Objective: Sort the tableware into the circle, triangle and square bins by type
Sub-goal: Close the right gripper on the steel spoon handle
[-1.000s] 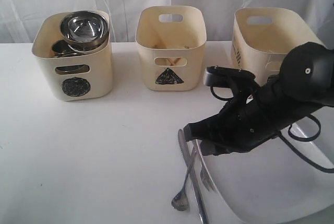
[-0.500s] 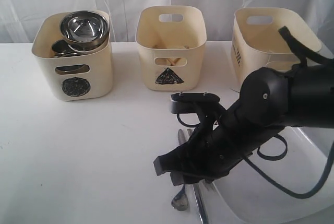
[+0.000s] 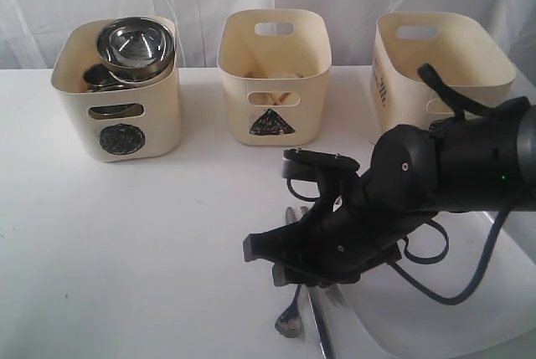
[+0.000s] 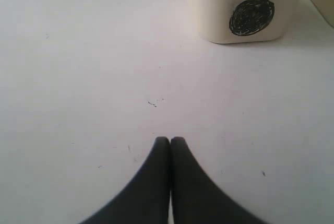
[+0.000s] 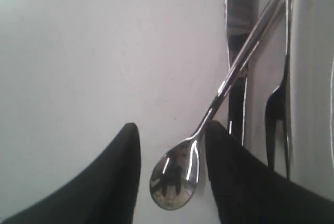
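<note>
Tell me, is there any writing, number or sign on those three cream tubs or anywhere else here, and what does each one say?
No words, brands or numbers can be read anywhere.
On the front of the left tub: a black scribbled circle, a sign and not text.
On the front of the middle tub: a black scribbled triangle.
On the side of the right tub: dark marks, too blurred to read.

Mirror-glossy metal spoon (image 5: 175, 179), knife (image 5: 238, 10) and fork (image 5: 275, 110); matt cream plastic circle bin (image 3: 159, 116); smooth white table (image 3: 126, 250).

The right hand (image 3: 265, 261) hangs low over the spoon (image 3: 290, 322) beside the plate (image 3: 435, 319).
</note>
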You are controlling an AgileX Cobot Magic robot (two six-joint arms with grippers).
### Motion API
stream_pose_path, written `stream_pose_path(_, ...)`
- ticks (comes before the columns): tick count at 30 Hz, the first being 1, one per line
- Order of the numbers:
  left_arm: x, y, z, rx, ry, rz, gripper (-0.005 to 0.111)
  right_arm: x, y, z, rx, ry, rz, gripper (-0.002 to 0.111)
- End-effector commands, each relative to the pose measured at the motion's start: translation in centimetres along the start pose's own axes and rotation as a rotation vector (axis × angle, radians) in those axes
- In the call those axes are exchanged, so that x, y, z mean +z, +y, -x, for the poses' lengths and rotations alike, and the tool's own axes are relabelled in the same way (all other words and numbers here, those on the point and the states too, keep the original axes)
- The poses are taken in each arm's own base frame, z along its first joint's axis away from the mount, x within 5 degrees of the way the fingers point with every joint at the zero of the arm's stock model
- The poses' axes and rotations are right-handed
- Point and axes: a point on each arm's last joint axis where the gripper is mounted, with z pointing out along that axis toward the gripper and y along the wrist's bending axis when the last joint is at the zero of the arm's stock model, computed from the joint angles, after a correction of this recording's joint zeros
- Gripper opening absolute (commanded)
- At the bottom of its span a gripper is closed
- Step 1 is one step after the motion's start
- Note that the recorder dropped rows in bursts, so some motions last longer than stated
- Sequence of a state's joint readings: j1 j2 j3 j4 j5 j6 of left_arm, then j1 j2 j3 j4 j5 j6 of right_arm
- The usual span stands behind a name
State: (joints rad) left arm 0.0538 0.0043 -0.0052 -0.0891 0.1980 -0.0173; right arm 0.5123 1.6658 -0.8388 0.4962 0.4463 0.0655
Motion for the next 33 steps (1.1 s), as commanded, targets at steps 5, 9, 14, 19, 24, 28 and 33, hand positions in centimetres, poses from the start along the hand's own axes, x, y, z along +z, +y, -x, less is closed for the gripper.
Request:
stream_pose_path(5, 0.0, 0.0, -0.1, -0.010, -0.004, 0.001, 0.000, 0.1, 0.0, 0.5, 0.114, -0.070, 0.004, 0.039)
stream_pose_path(9, 0.0, 0.0, -0.1, -0.010, -0.004, 0.001, 0.000, 0.7, -0.2, 0.5, 0.146, -0.061, -0.006, 0.039)
stream_pose_path(14, 0.0, 0.0, -0.1, -0.010, -0.004, 0.001, 0.000, 2.2, -0.8, 0.1, 0.167, -0.015, -0.040, 0.039)
stream_pose_path(19, 0.0, 0.0, -0.1, -0.010, -0.004, 0.001, 0.000, 2.9, -1.1, 0.0, 0.193, -0.001, -0.055, 0.039)
stream_pose_path(24, 0.0, 0.0, -0.1, -0.010, -0.004, 0.001, 0.000, 3.8, -1.4, -0.1, 0.196, 0.015, -0.072, 0.039)
stream_pose_path(28, 0.0, 0.0, -0.1, -0.010, -0.004, 0.001, 0.000, 4.0, -1.5, -0.2, 0.198, 0.024, -0.077, 0.039)
stream_pose_path(33, 0.0, 0.0, -0.1, -0.010, -0.004, 0.001, 0.000, 4.0, -1.5, 0.0, 0.193, 0.005, -0.074, 0.039)
